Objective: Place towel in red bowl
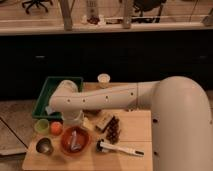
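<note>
The red bowl point(75, 142) sits at the front left of the wooden table point(140, 125). A pale grey towel point(74, 139) lies inside it. My gripper point(74, 123) hangs at the end of the white arm, just above the bowl's back rim and over the towel. The arm reaches in from the right across the table.
A green bin point(56, 90) stands behind the bowl, with a white cup point(103, 80) to its right. A green cup point(42, 126), an orange ball point(56, 128) and a metal cup point(44, 146) sit left of the bowl. A tan box point(102, 120), a brown object point(113, 131) and a brush point(120, 149) lie to its right.
</note>
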Robot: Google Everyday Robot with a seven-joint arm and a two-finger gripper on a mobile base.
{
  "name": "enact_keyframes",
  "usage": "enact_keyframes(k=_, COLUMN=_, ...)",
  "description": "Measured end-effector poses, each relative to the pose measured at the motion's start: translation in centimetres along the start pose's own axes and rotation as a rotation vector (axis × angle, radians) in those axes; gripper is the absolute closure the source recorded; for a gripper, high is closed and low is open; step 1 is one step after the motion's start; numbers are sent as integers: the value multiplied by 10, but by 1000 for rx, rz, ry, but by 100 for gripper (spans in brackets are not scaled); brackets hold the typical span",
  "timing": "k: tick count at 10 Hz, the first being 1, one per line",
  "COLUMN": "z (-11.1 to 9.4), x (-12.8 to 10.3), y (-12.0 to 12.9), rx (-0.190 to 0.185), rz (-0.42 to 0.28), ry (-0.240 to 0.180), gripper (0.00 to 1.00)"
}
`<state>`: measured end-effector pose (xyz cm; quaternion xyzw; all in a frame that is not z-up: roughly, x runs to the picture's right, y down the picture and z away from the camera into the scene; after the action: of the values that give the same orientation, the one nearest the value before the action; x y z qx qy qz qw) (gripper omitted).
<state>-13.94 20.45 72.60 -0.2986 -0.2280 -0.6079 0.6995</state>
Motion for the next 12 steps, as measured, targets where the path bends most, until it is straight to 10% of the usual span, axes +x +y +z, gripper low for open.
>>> enact_keyframes(k=12, z=-6, x=3, y=-2, rx=-2, rz=9, ry=-9, gripper=20)
